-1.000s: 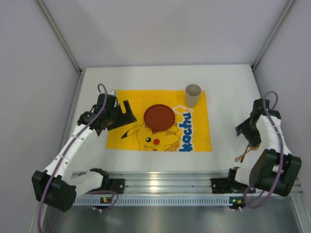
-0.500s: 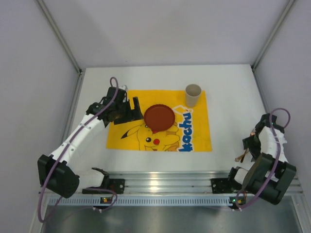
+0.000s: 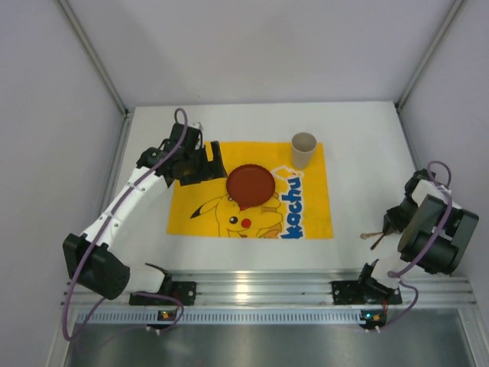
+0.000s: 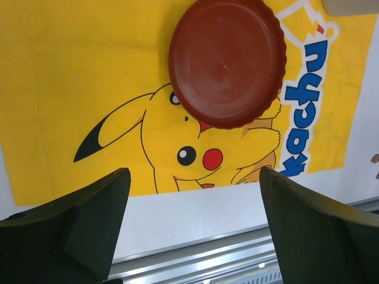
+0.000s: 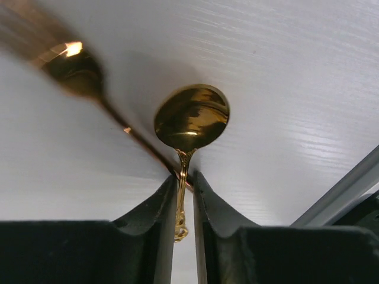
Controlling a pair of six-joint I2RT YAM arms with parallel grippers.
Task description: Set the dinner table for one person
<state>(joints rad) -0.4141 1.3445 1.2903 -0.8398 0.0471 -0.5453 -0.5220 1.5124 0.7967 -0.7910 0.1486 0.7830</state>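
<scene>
A robot lab test cell rather than a home, plain white tabletop (image 3: 367, 153) boxed in by bare grey partition walls (image 3: 260, 46) on metal frame posts (image 3: 92, 53), aluminium rail (image 3: 260, 287) along the near edge, cabled left arm (image 3: 122, 210) and right arm (image 3: 432, 229) mounted there

On the yellow mat (image 3: 191, 218) the red plate (image 3: 250, 184) and the cup (image 3: 303, 149) stand apart, with a narrow gap between them. Bare tabletop (image 3: 359, 176) lies right of the mat, up to the gold cutlery (image 3: 373, 235) near the right arm (image 3: 432, 229).
</scene>
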